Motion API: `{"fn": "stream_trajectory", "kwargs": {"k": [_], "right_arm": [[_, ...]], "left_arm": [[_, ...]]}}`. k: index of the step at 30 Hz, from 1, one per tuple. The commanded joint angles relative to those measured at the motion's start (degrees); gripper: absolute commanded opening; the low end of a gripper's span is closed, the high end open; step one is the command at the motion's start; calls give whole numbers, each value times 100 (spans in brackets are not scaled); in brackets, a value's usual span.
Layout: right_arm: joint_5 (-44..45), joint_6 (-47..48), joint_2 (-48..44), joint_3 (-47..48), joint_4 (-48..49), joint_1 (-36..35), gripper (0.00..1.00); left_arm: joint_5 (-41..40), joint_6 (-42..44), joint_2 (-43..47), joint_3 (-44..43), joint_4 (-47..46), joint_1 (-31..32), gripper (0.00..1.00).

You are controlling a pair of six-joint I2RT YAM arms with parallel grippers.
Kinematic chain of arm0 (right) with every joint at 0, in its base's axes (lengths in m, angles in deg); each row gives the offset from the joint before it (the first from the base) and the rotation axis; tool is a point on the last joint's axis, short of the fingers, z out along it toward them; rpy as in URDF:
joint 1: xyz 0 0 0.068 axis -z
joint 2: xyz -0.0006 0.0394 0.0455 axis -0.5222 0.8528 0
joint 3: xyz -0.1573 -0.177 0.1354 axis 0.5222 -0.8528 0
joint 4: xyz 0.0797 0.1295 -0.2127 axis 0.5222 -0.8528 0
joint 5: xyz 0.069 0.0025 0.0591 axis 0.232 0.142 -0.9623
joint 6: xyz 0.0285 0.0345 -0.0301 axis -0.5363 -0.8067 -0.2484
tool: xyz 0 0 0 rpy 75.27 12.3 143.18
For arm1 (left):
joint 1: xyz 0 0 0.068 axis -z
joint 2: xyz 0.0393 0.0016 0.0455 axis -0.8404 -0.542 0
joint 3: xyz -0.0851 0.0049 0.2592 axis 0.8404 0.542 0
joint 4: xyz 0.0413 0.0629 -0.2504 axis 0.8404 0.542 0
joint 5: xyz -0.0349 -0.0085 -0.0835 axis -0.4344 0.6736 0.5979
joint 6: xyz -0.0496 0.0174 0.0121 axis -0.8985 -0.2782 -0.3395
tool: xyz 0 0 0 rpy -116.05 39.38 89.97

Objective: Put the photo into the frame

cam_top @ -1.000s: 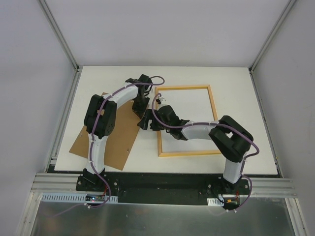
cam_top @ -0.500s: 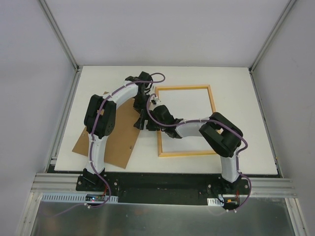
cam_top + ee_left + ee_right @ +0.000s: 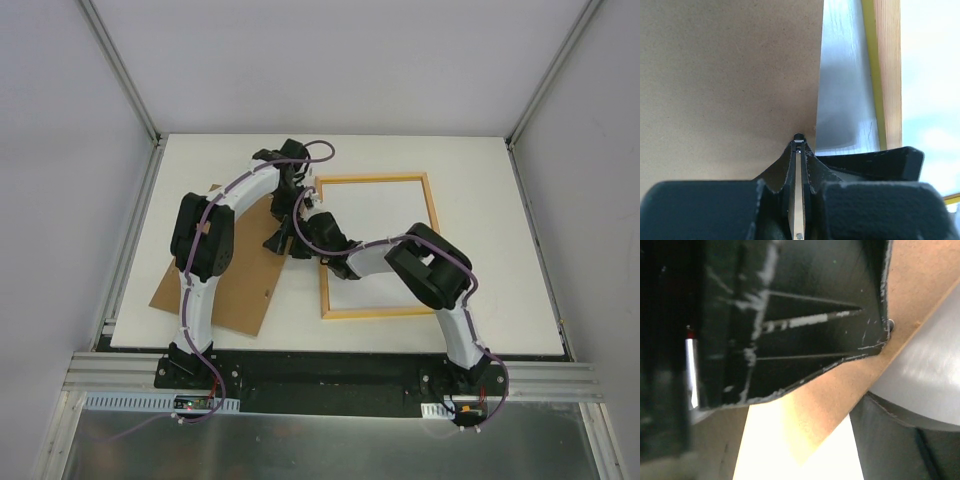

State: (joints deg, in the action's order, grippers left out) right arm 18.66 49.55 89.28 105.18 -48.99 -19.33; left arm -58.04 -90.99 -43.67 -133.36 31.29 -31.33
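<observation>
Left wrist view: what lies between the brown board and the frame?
A strip of white table, with the right gripper's black finger over it, lies between the board and the frame; the left wrist view shows it.

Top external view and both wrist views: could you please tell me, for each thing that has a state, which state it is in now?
frame: lying flat on the table, pale wood side up, not gripped.
backing board: on the table left of the frame, both grippers at its right edge.
left gripper: shut, tips at the board's edge.
right gripper: open.
photo: not made out in any view.
</observation>
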Motion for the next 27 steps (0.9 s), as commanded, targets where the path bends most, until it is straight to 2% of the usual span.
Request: {"fn": "stream_trajectory", "kwargs": {"k": [1, 6, 8, 9, 11, 14, 19, 23, 27], "right_arm": [[-83, -469, 466, 112, 923, 80, 71], [127, -514, 257, -72, 1197, 97, 30], [215, -487, 63, -168, 1197, 132, 16], [224, -505, -42, -230, 1197, 159, 10], [225, -557, -262, -335, 1197, 229, 1], [137, -558, -736, -494, 1013, 317, 1], [75, -373, -1737, -792, 320, 484, 0], [31, -154, -2931, -977, -1076, 843, 0], [171, 320, -4433, -1004, -2938, 1344, 0]], "left_arm": [[172, -109, 26, -404, 182, 52, 0], [84, -188, 140, -878, 471, 35, 2], [-21, -223, 263, -1159, 630, 35, 22], [-83, -241, 342, -1291, 700, 26, 37], [-162, -285, 491, -1668, 893, 17, 58], [-241, -372, 930, -2152, 991, -9, 71], [-241, -829, 1677, -2768, 1105, -194, 73], [-408, -1181, 2424, -2769, 1009, -413, 73], [-531, -1515, 3162, -2217, 693, -572, 68]]}}
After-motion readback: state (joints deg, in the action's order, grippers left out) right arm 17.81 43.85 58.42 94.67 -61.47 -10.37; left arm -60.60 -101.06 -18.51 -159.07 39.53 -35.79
